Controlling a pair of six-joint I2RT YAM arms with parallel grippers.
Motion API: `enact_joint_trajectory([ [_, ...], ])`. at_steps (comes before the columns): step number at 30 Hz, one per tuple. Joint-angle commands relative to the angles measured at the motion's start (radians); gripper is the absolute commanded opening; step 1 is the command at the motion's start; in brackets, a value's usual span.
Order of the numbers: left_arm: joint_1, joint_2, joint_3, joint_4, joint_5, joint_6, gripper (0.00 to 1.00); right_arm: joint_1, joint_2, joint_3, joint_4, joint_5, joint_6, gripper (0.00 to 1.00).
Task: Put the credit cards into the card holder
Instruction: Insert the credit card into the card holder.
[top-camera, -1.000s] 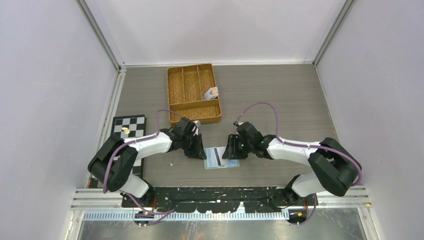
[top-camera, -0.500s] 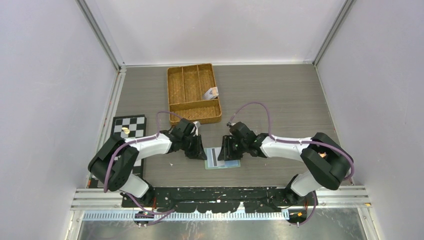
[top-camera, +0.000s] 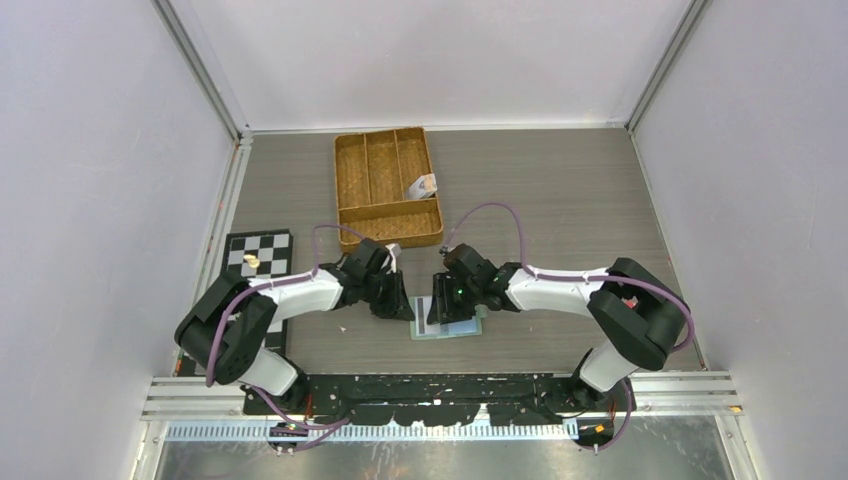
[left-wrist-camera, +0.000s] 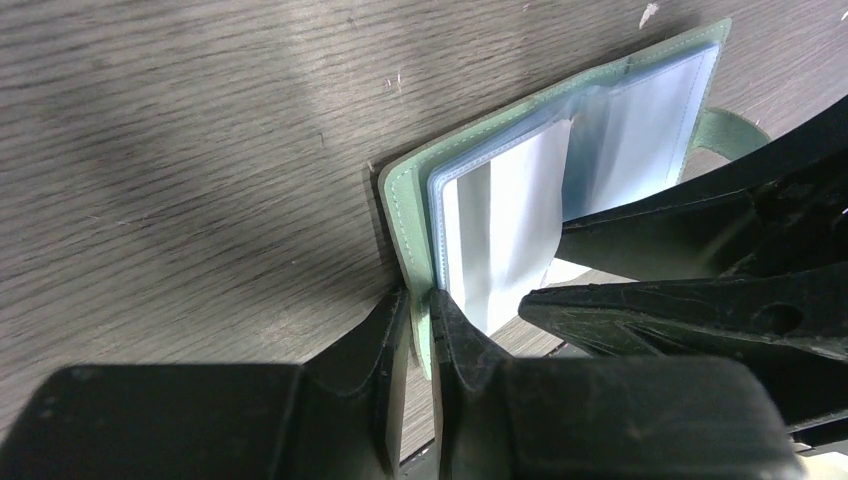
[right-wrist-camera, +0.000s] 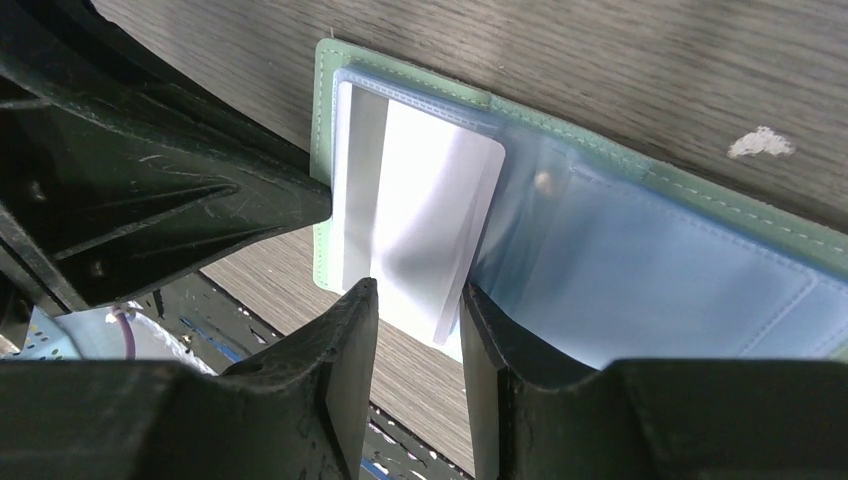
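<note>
The sage-green card holder lies open on the table between both arms, its clear and blue pockets facing up. My left gripper is shut on the edge of its green cover and pins that side. A silvery-grey credit card with a darker stripe sits across the holder's left half, its far end at the clear pocket. My right gripper is part open at the card's right long edge, one finger against that edge and the other over the card's face. From above, the card shows between the left gripper and right gripper.
A woven brown divided tray stands behind the arms with a small packet in it. A checkered board with a small piece lies at the left. Enclosure walls close in three sides.
My right gripper has moved left, pushing the card along the holder toward the left gripper. The left gripper has closed tighter on the cover edge and stayed in place.
</note>
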Motion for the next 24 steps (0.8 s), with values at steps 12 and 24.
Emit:
enact_joint_trajectory([
  [12,-0.009,-0.083,-0.018,-0.062,-0.103,0.029,0.16,0.032,-0.102,0.098,-0.112,0.181,-0.010,0.50],
  [24,-0.009,-0.163,0.057,-0.163,-0.160,0.084,0.45,-0.048,-0.215,0.096,-0.337,0.294,-0.029,0.61],
])
